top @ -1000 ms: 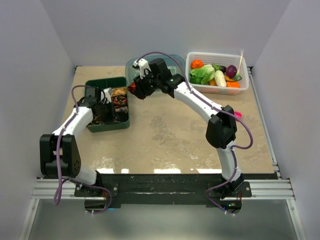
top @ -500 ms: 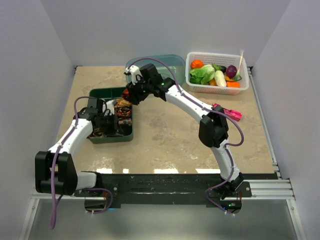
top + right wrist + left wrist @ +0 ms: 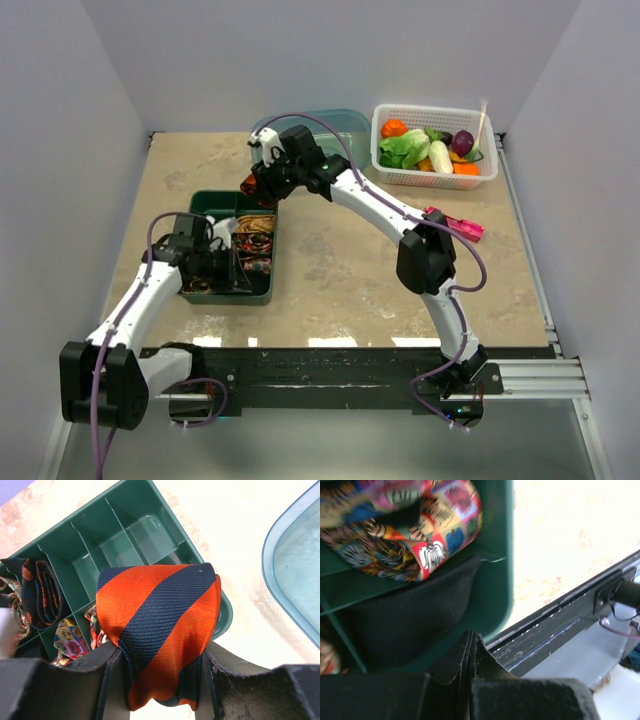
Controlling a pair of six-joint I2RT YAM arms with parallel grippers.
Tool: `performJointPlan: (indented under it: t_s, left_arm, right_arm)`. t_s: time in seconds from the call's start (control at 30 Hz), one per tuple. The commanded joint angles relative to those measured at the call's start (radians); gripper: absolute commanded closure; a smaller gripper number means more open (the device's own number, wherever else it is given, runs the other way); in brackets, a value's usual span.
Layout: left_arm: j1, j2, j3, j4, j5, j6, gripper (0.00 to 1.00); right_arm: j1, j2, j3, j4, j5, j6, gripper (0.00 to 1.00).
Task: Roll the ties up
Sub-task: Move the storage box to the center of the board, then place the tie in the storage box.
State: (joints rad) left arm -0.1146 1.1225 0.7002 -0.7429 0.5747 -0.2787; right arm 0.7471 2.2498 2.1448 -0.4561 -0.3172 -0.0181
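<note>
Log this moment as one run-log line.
right jaws: holding rolled orange striped tie above green tray | left jaws: shut at tray edge | tray: other rolled ties inside

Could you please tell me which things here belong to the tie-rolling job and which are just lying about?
Job: orange striped tie, patterned rolled tie, green tray.
Lying about: vegetable basket, pink gadget, blue tub.

From my console I see the left arm (image 3: pixel 140 300) and right arm (image 3: pixel 385 205) in white shells between chunky black joint housings, with a purple cable (image 3: pixel 312 117) running along each. The left gripper (image 3: pixel 471 641) and right gripper (image 3: pixel 160 650) are matte black, with grainy-surfaced fingers (image 3: pixel 55 690).
</note>
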Motion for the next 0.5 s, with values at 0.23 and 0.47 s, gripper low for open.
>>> performJointPlan:
  t_s: [0.23, 0.47]
  left_arm:
    - [0.032, -0.035, 0.479, 0.043, -0.259, -0.134, 0.71]
    - [0.428, 0.016, 0.578, 0.120, -0.036, -0.155, 0.19]
  right_arm:
    - [0.075, 0.028, 0.122, -0.003, 0.030, -0.014, 1.00]
    - [0.133, 0.093, 0.176, -0.001, 0.053, -0.023, 1.00]
